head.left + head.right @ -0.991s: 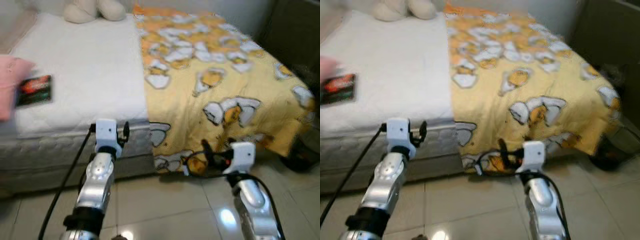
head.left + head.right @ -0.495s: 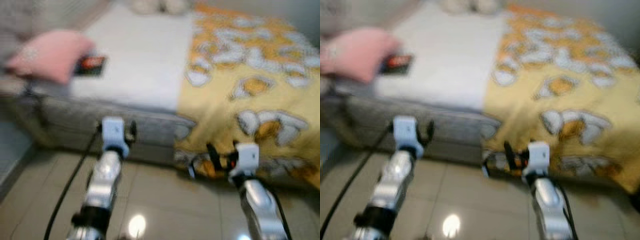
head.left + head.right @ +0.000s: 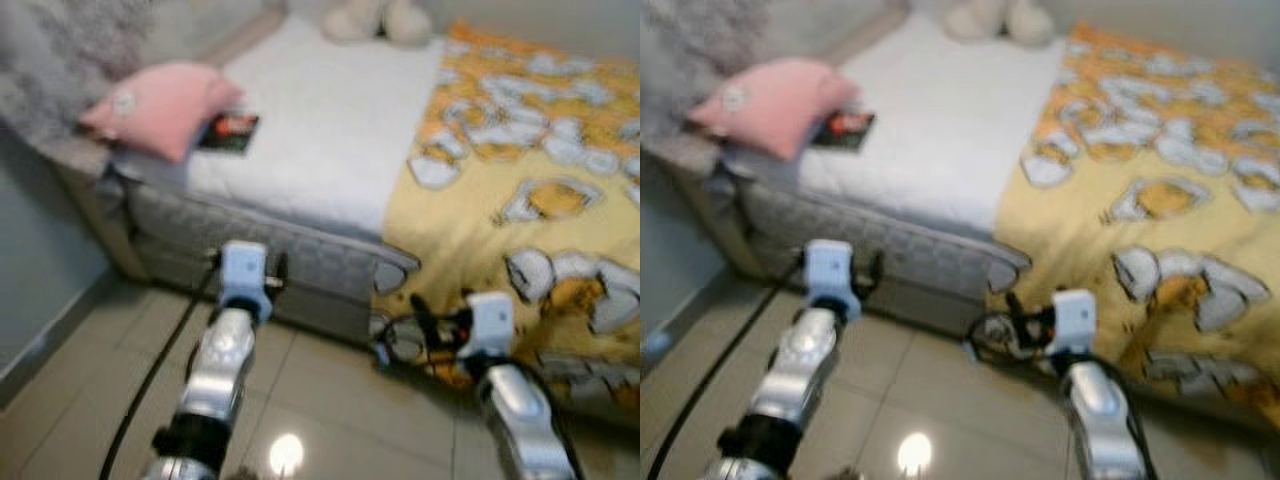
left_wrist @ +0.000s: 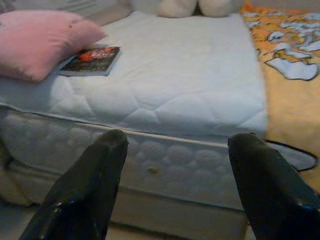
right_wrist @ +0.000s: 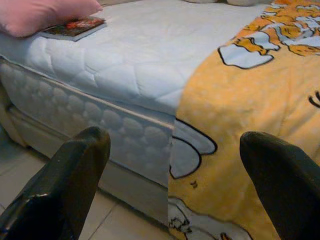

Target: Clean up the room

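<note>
Lying beside pink pillow (image 4: 40, 40), book (image 4: 91, 60), cover writing too blurred, left pincer (image 4: 175, 165) wide, right pincer (image 5: 175, 170) wide

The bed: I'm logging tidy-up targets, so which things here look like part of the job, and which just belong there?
Likely to tidy:
book lying beside the pink pillow
yellow blanket hanging off the mattress edge

Just there:
pink pillow
plush toy
mattress
tiled floor

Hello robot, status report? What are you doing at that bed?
Left gripper open, empty, short of the mattress. Right gripper open, empty, by the yellow blanket. Book beside pink pillow, untouched. Nothing in the way.
</note>
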Controlling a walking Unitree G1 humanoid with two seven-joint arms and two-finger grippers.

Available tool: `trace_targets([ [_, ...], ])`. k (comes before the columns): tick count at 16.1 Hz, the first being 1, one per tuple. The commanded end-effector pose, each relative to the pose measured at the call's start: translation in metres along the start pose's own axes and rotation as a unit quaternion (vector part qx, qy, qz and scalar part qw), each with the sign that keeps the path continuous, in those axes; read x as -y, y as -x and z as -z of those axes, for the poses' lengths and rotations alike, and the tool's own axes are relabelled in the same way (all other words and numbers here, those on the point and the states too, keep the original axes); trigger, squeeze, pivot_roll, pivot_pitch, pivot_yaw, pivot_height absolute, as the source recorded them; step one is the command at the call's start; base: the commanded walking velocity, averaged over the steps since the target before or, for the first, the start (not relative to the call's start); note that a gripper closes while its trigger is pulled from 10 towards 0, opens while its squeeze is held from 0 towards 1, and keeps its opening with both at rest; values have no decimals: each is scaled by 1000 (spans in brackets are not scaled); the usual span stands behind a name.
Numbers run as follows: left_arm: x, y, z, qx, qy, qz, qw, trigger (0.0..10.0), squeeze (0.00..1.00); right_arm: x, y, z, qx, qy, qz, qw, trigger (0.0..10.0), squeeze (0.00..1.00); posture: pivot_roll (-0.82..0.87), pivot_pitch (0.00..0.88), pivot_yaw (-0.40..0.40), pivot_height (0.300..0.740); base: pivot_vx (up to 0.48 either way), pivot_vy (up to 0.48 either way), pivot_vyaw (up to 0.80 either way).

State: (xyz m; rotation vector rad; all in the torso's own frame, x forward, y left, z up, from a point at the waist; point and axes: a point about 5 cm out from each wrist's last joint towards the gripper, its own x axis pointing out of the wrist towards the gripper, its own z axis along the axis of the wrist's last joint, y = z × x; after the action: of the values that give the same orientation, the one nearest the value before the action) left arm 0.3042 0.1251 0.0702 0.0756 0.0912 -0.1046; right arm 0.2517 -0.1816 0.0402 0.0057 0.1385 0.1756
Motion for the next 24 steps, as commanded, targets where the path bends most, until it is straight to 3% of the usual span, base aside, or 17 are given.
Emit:
trace_targets([
  [1, -13, 4, -2, 10, -11, -10, 1000, 10000, 0, -2, -3, -2, 11, -7, 1, 1000, 10000, 0, 20, 0, -9, 740, 330, -345, 0],
  [2, -17, 11, -3, 23, -6, 0, 1000, 10000, 0, -1, 0, -3, 14, -10, 3, 1000, 10000, 0, 23, 0, -6, 740, 311, -360, 0],
  [4, -20, 59, 9, 33, -5, 103, 994, 10000, 0, -5, 24, 3, 7, 14, -23, 1000, 10000, 0, 23, 0, -16, 740, 313, -360, 0],
  [5, -19, 67, 12, 31, -10, 106, 994, 10000, 0, -3, 32, 7, -5, 18, -31, 999, 10000, 0, 32, 0, -25, 740, 435, 0, 0],
  [7, -13, 55, 7, 44, -16, 88, 995, 10000, 0, -1, 33, 11, -14, 14, -29, 999, 10000, 0, 31, 0, -31, 740, 362, 0, 0],
  [9, -4, 40, 1, 31, 15, 65, 997, 10000, 0, -3, 21, 3, 0, -2, -18, 1000, 10000, 0, 12, 0, -31, 740, 0, 0, 0],
  [12, -5, 43, 8, 10, 1, 73, 997, 10000, 0, -8, 19, 2, 0, -18, -28, 999, 10000, 0, 5, 0, -13, 740, 0, 0, 0],
  [14, -9, 38, 8, 1, -1, 61, 998, 10000, 0, -14, 9, -5, 14, -20, -36, 999, 10000, 0, 11, 0, 1, 740, 0, 0, 0],
  [15, -10, 33, 6, -1, -8, 59, 998, 10000, 0, -14, 3, -3, 6, -15, -11, 1000, 10000, 0, 11, 0, 2, 740, 0, 0, 0],
  [20, -10, 31, 6, -3, -8, 58, 998, 10000, 0, -7, 8, -2, 4, -8, 4, 1000, 10000, 0, -8, 0, 0, 740, 0, 0, 360],
  [22, -13, 29, 9, -8, 12, 48, 999, 10000, 0, -8, 8, -3, 6, -11, 6, 1000, 10000, 0, -14, 0, -9, 740, 0, 0, 516],
  [24, -9, 26, 8, -8, 6, 42, 999, 10000, 0, -10, 9, -2, 2, -12, -2, 1000, 10000, 0, -11, 0, -19, 740, 0, 0, 503],
])
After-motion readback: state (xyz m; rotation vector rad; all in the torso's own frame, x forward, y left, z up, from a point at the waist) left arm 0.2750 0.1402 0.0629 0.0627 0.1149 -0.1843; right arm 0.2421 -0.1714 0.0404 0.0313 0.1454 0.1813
